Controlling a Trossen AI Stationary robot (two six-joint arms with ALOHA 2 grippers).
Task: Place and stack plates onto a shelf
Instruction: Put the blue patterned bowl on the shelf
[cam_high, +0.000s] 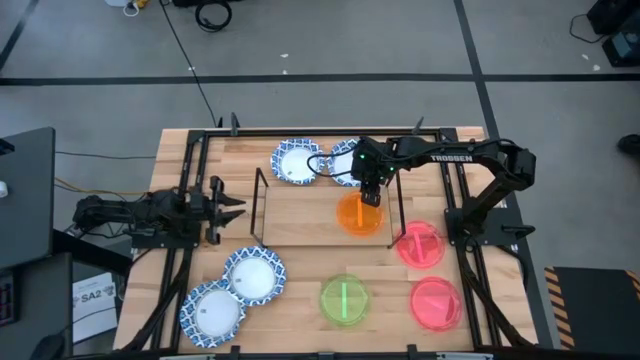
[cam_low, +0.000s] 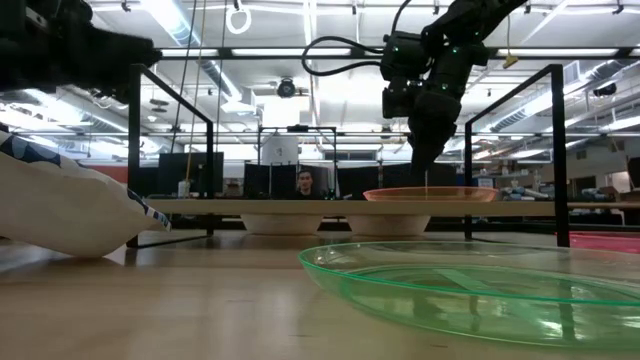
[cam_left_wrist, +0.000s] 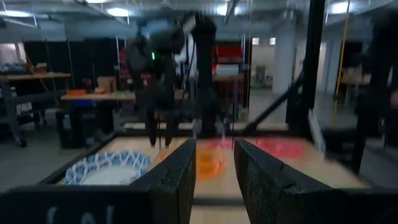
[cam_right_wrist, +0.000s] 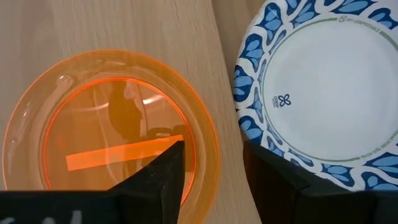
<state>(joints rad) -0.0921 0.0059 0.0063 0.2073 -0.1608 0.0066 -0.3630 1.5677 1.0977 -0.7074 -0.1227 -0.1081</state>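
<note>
The orange plate (cam_high: 352, 220) lies flat on its base on the right end of the shelf (cam_high: 300, 215), a light board between two black wire frames. My right gripper (cam_high: 370, 195) hangs just above the plate's far rim (cam_right_wrist: 202, 134), pointing steeply down. Its fingers stand open over that rim, and nothing is between them. Two blue-rimmed white plates (cam_high: 297, 162) lie on the table by the shelf's far edge. My left gripper (cam_high: 225, 208) is moving, open, off the shelf's left end, held level and holding nothing.
Two more blue-rimmed white plates (cam_high: 252, 275) overlap at the near left. A green plate (cam_high: 343, 298) lies near the front middle, and two red-pink plates (cam_high: 418, 243) lie at the right. Most of the shelf's left and middle is bare board.
</note>
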